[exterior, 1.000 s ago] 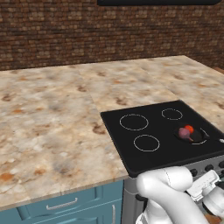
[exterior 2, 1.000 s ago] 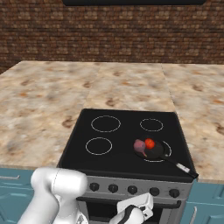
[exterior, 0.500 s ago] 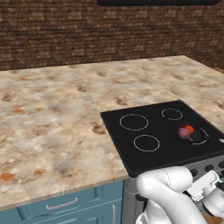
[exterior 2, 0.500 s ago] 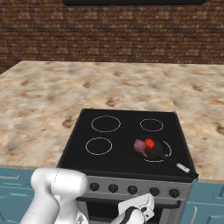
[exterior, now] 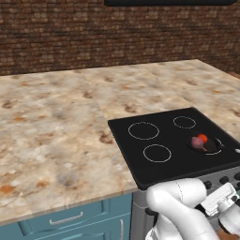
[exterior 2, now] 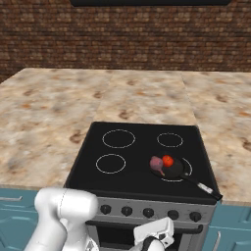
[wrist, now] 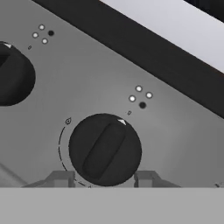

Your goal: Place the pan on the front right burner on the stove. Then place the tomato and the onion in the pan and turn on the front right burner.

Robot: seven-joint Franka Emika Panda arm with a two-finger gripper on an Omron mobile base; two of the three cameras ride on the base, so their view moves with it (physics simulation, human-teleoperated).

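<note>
On the stove (exterior 2: 142,147), toward its front right, you can see the pan (exterior 2: 172,169) sitting on the front right burner (exterior 2: 180,174), the largest white ring, with its thin, mostly black handle running out toward the front right corner of the glass. Inside the pan, the tomato (exterior 2: 167,161) and the onion (exterior 2: 156,163) lie side by side, touching or nearly so, the onion on the left as the right base camera sees it. From the left base camera you get the same group near the right edge of the cooktop: the pan (exterior: 205,144) with the tomato (exterior: 202,138) and the onion (exterior: 196,142) close together in it. Down at the grey steel front, your hand camera looks straight at a round black knob (wrist: 105,149) with a raised bar across its face, tilted off upright, and a second knob (wrist: 13,75) sits at the left edge of that view. Your gripper (wrist: 103,179) has one finger tip at each lower side of the near knob, closed in against its rim so that it is clamped on the knob.
</note>
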